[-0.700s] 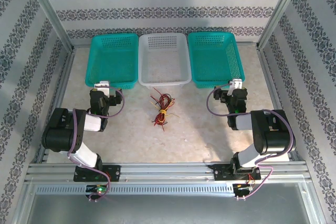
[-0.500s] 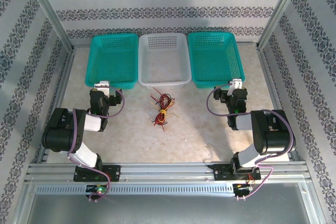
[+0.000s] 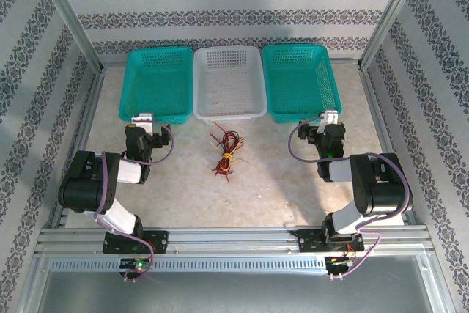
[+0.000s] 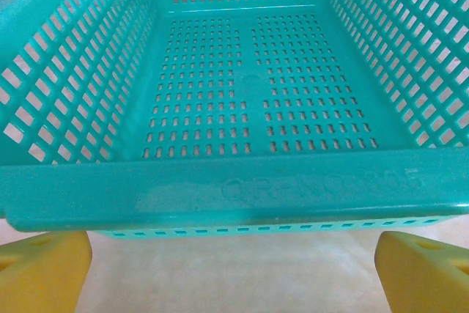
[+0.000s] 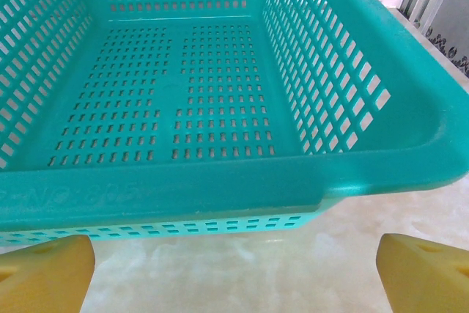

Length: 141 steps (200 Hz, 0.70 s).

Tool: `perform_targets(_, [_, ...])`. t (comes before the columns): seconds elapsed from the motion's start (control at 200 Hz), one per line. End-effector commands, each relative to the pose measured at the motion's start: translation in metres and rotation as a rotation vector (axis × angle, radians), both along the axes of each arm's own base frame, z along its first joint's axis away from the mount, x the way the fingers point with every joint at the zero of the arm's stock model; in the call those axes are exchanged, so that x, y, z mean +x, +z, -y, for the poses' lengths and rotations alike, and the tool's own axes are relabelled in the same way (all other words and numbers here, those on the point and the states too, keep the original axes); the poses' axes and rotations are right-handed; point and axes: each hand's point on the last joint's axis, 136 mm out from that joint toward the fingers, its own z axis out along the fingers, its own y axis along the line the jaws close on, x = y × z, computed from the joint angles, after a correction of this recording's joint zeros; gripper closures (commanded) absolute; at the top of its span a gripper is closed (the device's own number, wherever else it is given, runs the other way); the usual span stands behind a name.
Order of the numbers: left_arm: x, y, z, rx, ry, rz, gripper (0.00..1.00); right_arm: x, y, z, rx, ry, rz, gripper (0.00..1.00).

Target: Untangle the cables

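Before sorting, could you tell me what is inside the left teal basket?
The left teal basket shows a bare floor; a strip behind its near rim is hidden. The cables lie outside it.

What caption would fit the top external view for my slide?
Tangled red, yellow and black cables lie on the table before the white basket, between the open left gripper and right gripper.

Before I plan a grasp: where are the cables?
Top view: the cables lie bundled on the table centre, just in front of the white basket, between the left hand and right hand.
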Motion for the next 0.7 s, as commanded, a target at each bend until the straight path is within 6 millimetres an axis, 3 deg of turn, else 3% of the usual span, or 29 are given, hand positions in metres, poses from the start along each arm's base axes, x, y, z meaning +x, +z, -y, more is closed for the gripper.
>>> perform_targets(0.0, [0.004, 0.005, -0.003, 0.002, 0.008, 0.016, 0.01, 0.005, 0.017, -0.004, -0.002, 0.019, 0.054, 0.02])
perform_targets(0.355, [0.004, 0.006, -0.003, 0.002, 0.007, 0.022, 0.01, 0.005, 0.019, -0.003, -0.006, 0.015, 0.063, 0.02])
perform_targets(0.525, [0.002, 0.038, 0.008, 0.018, -0.033, -0.005, 0.00, -0.007, 0.044, 0.004, -0.065, -0.084, 0.022, 0.02])
perform_targets(0.7, [-0.018, 0.069, 0.028, -0.012, -0.026, -0.018, 0.03, -0.029, 0.059, 0.002, -0.080, -0.133, 0.043, 0.02])
